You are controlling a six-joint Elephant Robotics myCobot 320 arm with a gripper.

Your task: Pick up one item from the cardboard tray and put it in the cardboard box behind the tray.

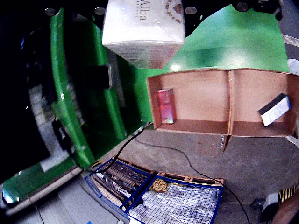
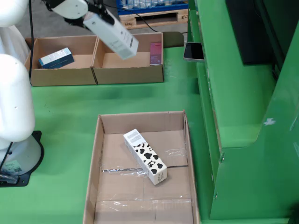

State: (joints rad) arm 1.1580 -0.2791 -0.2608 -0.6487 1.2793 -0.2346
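Observation:
In the view from the side, my gripper (image 2: 95,14) is shut on a white carton (image 2: 113,36), held tilted in the air above the right compartment of the two-compartment cardboard box (image 2: 128,74). The view that rides on the gripper has the same carton (image 1: 142,28) filling the top, with the box (image 1: 196,127) below it. A pink packet (image 2: 155,52) (image 1: 165,106) stands in that right compartment. A blue-and-white packet (image 2: 56,57) (image 1: 274,109) lies in the other. In the cardboard tray (image 2: 140,122) in front lies a cow-patterned carton (image 2: 145,156).
A tall green machine frame (image 2: 233,93) runs along the right of the side view, with a dark phone-like device (image 2: 193,51) on its ledge. The white arm base (image 2: 14,116) stands at left. Beyond the table lie a black cable (image 1: 187,161) and blue wire crates (image 1: 173,200).

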